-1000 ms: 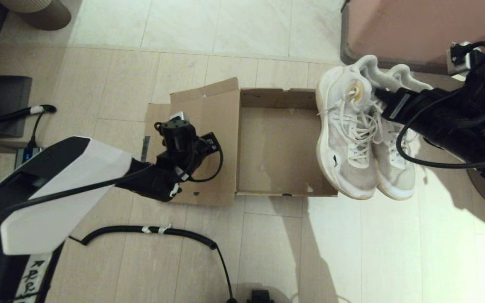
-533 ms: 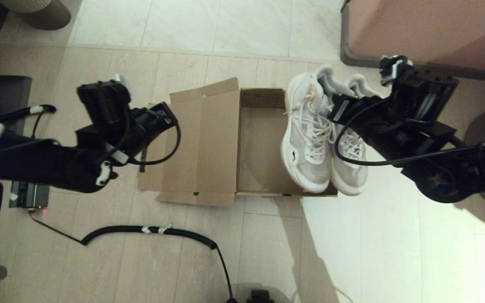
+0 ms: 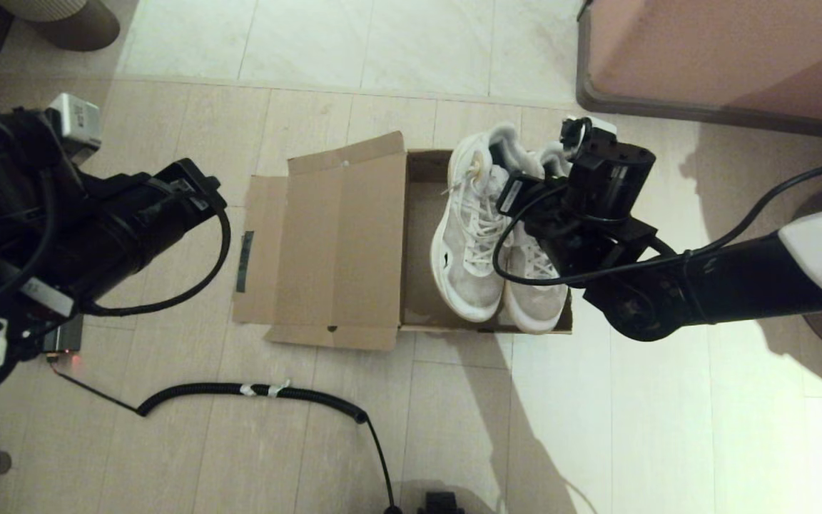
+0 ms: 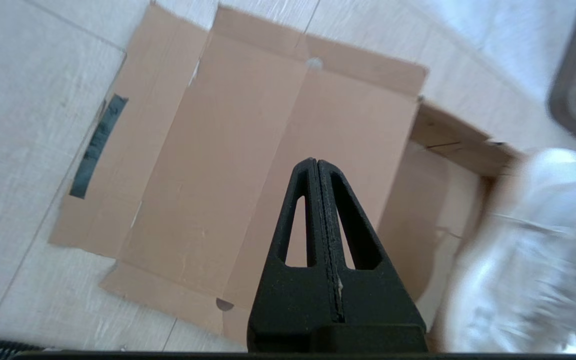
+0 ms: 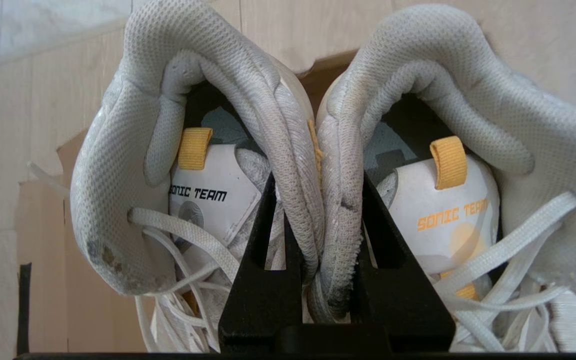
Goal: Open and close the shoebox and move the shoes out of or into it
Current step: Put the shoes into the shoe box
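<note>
The brown shoebox (image 3: 417, 293) lies open on the floor, its lid (image 3: 340, 243) folded flat to the left with a dark tape strip (image 3: 244, 261) on the edge flap. The white lace-up shoes (image 3: 468, 250) hang side by side over the box's right half, toes toward me. My right gripper (image 5: 318, 179) is shut on their two inner collars, pinched together between the fingers. Whether the soles touch the box floor is hidden. My left gripper (image 4: 316, 162) is shut and empty, held above the floor left of the lid (image 4: 248, 165).
A coiled black cable (image 3: 254, 391) runs across the floor in front of the box. A brown-pink piece of furniture (image 3: 725, 57) stands at the back right. A round base (image 3: 75, 21) sits at the back left, and a small device (image 3: 61, 335) lies under my left arm.
My right arm has carried both shoes leftward from beside the box to over its right half. My left arm has drawn back off the lid, to the left and higher.
</note>
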`<state>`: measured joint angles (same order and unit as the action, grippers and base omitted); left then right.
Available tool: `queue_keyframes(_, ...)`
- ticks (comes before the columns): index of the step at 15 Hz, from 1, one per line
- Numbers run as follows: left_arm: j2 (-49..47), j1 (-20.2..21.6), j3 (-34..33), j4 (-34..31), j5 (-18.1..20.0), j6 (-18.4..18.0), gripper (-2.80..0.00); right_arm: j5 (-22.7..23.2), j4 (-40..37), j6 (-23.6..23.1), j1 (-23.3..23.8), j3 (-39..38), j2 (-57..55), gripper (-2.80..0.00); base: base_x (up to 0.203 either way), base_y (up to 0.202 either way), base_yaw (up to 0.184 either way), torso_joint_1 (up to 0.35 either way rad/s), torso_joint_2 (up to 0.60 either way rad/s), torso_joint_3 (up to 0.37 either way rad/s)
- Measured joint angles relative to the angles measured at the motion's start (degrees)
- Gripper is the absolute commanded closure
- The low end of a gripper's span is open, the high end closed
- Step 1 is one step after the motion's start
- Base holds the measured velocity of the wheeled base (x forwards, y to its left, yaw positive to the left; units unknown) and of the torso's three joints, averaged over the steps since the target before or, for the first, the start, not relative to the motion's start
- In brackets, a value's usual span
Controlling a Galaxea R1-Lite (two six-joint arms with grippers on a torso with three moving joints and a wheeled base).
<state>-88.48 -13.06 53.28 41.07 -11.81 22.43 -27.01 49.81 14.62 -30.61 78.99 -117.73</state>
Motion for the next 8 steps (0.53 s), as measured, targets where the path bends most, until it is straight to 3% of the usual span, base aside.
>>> queue_keyframes(8,18.37,0.35,-13.7,-2.32,0.53,-2.78,0.0,-0.06,-0.58,-2.48,0.02,11.43,-12.07,0.0,0.0,0.0,0.0,0.0,0.0,0.0)
